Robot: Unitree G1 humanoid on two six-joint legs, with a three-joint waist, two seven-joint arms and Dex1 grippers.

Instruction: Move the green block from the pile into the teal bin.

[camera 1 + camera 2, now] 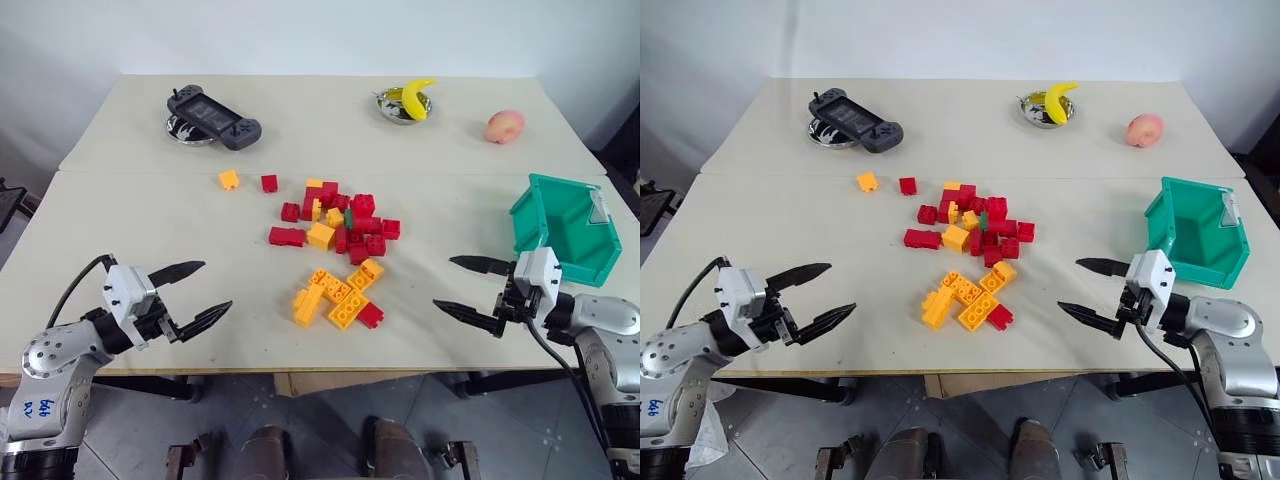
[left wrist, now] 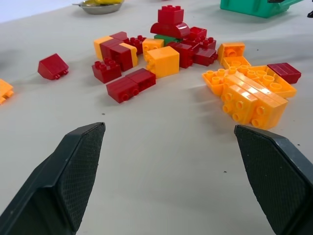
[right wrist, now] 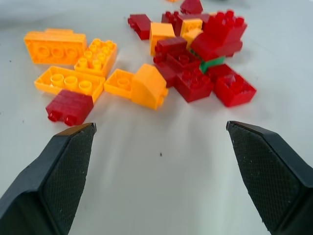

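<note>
The green block lies half buried among red bricks in the middle of the pile, mid-table; a sliver of the green block peeks out under a red brick in the right wrist view. At the right stands the teal bin, upright and apart from the pile. My left gripper hovers open near the front left edge, pointing toward the pile. On the front right, just before the bin, my right gripper is open and aimed at the pile too. Neither holds anything.
A joined cluster of yellow-orange bricks with one red brick lies in front of the pile. Two loose bricks sit to its far left. At the back are a game controller, a banana in a bowl and a peach.
</note>
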